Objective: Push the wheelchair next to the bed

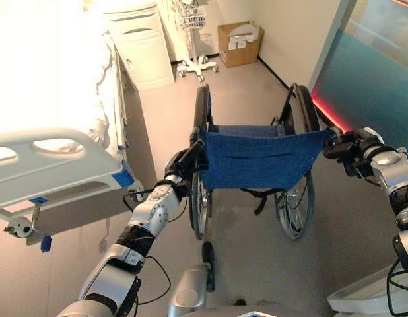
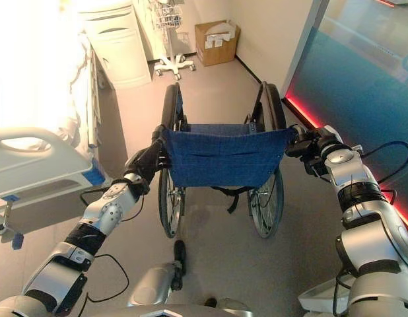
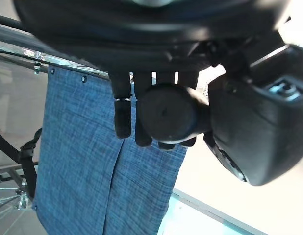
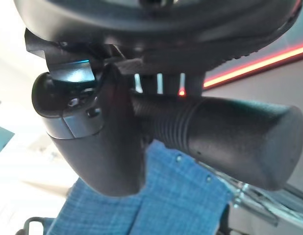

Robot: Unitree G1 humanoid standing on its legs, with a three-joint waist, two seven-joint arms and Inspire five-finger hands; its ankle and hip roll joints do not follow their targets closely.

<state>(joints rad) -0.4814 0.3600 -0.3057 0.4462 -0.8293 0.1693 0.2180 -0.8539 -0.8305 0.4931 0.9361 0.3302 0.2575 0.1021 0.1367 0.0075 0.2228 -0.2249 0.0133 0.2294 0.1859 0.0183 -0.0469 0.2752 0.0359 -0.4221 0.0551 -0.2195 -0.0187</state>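
Standing in the middle of the floor (image 1: 257, 99), the wheelchair (image 1: 260, 157) is seen from behind, its blue fabric backrest (image 2: 220, 157) stretched between the two push handles and its large wheels (image 1: 295, 201) set to either side. The bed (image 1: 55, 165) is placed at the left of the scene, with its white footboard (image 1: 52, 162) nearest the robot and a strip of bare floor left between it and the wheelchair's left wheel. A white bedside cabinet (image 1: 141, 46) is set at the far end of the bed, and just right of it a wheeled stand (image 1: 196, 65) with a wire basket is parked. A cardboard box (image 1: 240, 43) is placed against the far wall. A glass partition (image 1: 375, 59) with a red light strip along its base runs along the right side, close beside the wheelchair's right wheel. The path ahead of the wheelchair toward the far wall is crossed by nothing except the cardboard box and the stand's base at the far end.

The left arm is extended forward and upward from the lower left, and the left robot hand (image 1: 184, 164) is wrapped round the left push handle (image 3: 166, 115), its fingers (image 3: 123, 117) curled over the grip. The right arm is reached in from the right, and the right robot hand (image 2: 308, 146) is closed round the right push handle (image 4: 225, 139).
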